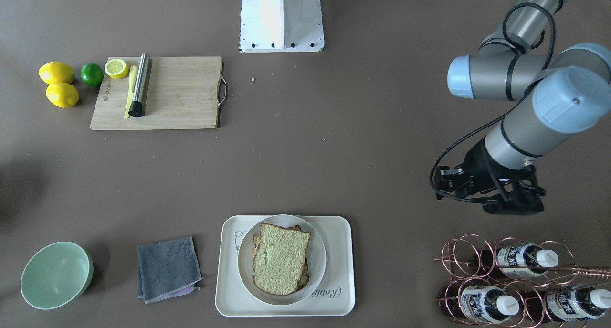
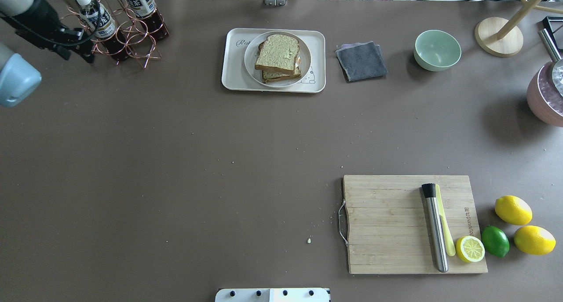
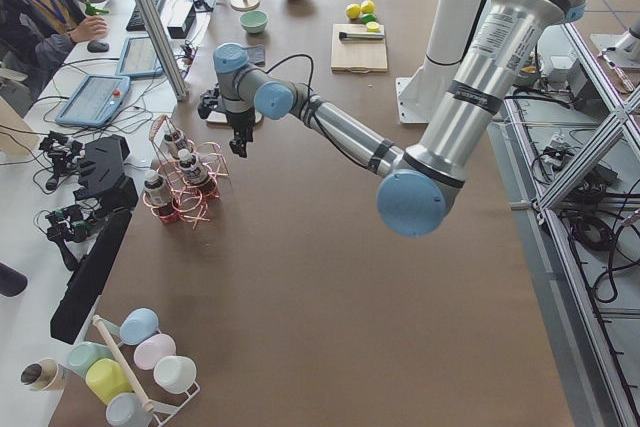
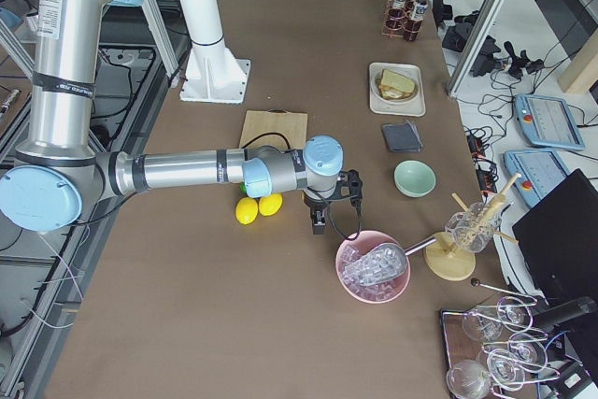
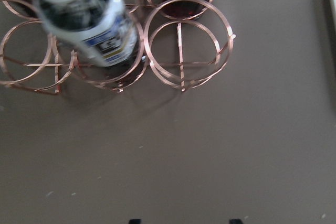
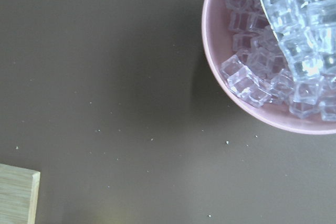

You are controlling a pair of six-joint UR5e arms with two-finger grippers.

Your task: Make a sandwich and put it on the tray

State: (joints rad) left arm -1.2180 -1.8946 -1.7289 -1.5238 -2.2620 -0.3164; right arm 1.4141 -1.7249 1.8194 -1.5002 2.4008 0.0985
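Observation:
The sandwich (image 1: 280, 259), two slices of greenish-tan bread stacked, lies on a round white plate (image 1: 319, 261) that stands on the cream tray (image 1: 341, 275). A little white shows between the slices in the overhead view (image 2: 278, 53). My left gripper (image 1: 510, 205) hangs above bare table beside the copper bottle rack (image 1: 520, 280), well to the side of the tray. Its fingertips stand wide apart at the bottom edge of the left wrist view (image 5: 184, 221), open and empty. My right gripper (image 4: 318, 217) shows in the exterior right view, next to the pink bowl; I cannot tell its state.
A pink bowl of ice cubes (image 6: 273, 51) sits under the right wrist camera. A wooden cutting board (image 1: 181, 94) holds a steel muddler and a half lemon, with lemons (image 1: 56, 72) and a lime beside it. A green bowl (image 1: 56, 274) and a grey cloth (image 1: 167, 268) lie near the tray.

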